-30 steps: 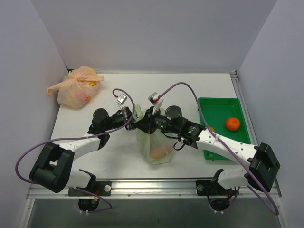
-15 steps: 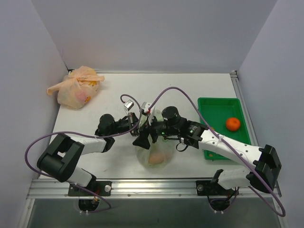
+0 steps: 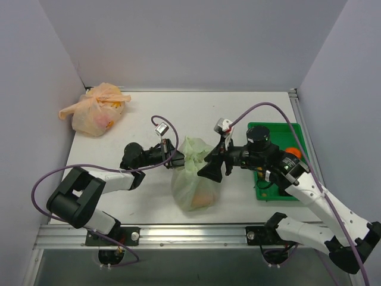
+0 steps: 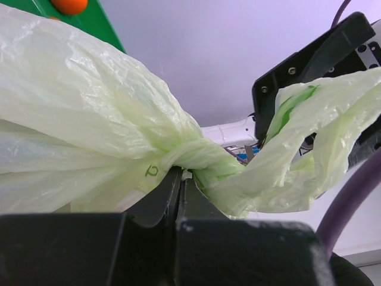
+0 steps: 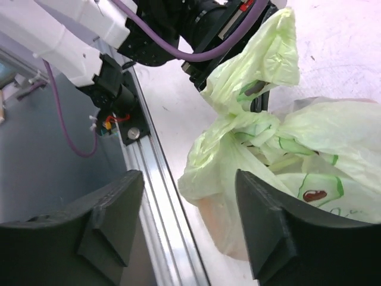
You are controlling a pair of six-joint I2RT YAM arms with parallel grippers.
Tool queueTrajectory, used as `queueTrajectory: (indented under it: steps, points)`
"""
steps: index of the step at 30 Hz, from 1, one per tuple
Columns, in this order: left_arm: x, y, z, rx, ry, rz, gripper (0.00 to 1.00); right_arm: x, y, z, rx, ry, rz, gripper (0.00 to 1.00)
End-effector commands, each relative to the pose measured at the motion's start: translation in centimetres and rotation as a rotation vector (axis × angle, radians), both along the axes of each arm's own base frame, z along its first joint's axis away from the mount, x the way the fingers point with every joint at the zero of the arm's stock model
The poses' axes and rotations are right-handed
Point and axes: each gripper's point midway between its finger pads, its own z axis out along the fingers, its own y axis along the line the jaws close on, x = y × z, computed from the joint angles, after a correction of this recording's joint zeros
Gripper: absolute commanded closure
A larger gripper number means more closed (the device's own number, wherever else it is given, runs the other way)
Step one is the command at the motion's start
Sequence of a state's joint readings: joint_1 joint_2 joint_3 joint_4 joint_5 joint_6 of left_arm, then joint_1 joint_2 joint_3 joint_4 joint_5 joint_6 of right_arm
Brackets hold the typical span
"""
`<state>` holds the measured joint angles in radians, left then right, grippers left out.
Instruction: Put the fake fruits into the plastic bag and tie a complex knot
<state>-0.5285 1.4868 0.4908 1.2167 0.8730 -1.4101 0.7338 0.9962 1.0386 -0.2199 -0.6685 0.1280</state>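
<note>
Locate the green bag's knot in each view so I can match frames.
Top external: knot near frame centre, at the bag's upper left.
Left wrist: knot at centre, just above the closed tips.
Right wrist: knot right of centre, upper half.
Shared landmark: left end effector, shut on the bag at the knot.

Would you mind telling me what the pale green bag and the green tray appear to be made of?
The bag looks like thin plastic film: translucent, finely creased and twisted tight at the neck. The tray is likely rigid moulded plastic, judging by its even colour and raised rim.
</note>
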Motion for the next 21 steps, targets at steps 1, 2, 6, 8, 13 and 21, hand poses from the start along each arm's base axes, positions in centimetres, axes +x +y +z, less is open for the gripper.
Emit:
queueTrajectory:
  steps: [1, 2, 6, 8, 13, 21]
  points:
    - [-0.3, 0.3, 2.7, -0.055, -0.119, -0.002, 1.0, 0.4, -1.6, 0.7, 0.02, 0.015, -0.064, 0.4]
    - [-0.4, 0.2, 2.6, -0.052, -0.118, -0.003, 1.0, 1.2, -2.2, 0.6, 0.016, 0.013, -0.117, 0.46]
    - [-0.5, 0.3, 2.2, -0.042, -0.108, -0.005, 1.0, 4.0, -4.4, -2.4, -0.025, 0.1, -0.273, 0.77]
    - [-0.6, 0.2, 1.8, -0.033, -0.101, -0.009, 1.0, 4.5, -4.0, -3.8, -0.05, 0.163, -0.274, 0.81]
    - [-0.6, -0.2, 1.6, -0.028, -0.092, -0.02, 1.0, 5.7, -2.1, -5.2, -0.009, 0.242, -0.259, 0.71]
    - [-1.2, -0.6, 0.9, -0.015, -0.08, -0.032, 1.0, 6.3, 0.2, -6.0, 0.036, 0.229, -0.222, 0.71]
